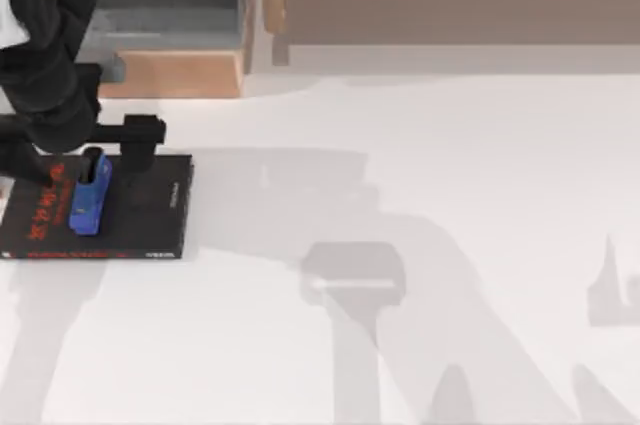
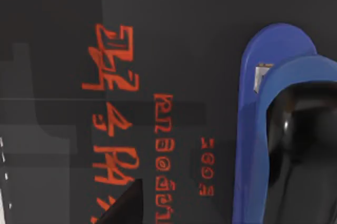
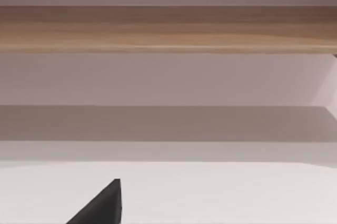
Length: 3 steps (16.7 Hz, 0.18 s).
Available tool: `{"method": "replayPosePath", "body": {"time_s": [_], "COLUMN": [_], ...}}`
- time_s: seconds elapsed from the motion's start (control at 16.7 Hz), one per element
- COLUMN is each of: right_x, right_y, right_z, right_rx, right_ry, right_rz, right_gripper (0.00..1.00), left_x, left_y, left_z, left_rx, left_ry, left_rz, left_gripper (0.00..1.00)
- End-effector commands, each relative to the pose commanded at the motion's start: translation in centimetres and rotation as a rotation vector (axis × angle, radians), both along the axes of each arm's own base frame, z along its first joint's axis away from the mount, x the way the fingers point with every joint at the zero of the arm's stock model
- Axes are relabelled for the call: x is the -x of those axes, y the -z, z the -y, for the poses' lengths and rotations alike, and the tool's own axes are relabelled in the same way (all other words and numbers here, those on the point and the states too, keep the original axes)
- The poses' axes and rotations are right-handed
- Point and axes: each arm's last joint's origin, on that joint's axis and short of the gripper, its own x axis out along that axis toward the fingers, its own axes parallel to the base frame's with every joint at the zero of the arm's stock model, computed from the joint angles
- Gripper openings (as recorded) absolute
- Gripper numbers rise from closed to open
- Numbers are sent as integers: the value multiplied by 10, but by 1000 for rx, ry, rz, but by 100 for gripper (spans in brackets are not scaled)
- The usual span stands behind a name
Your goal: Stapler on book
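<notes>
Where the stapler (image 1: 90, 199) lies (flat), the book (image 1: 150, 215) supports it

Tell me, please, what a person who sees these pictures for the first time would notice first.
The eye goes first to the bright blue stapler lying on the black book with red lettering, at the left side of the white table. The left arm stands over that book, with its gripper at the stapler's far end. The left wrist view shows the stapler lying flat on the cover beside the red letters.
</notes>
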Motion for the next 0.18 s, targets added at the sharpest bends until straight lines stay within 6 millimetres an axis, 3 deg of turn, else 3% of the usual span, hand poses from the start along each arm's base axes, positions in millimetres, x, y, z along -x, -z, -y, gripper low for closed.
{"method": "replayPosePath", "body": {"time_s": [0.18], "right_x": [0], "right_y": [0], "right_z": [0], "right_rx": [0], "right_ry": [0], "right_rz": [0], "right_gripper": [100], "left_x": [0], "left_y": [0], "left_z": [0], "left_rx": [0], "left_ry": [0], "left_rz": [0], "left_gripper": [100]}}
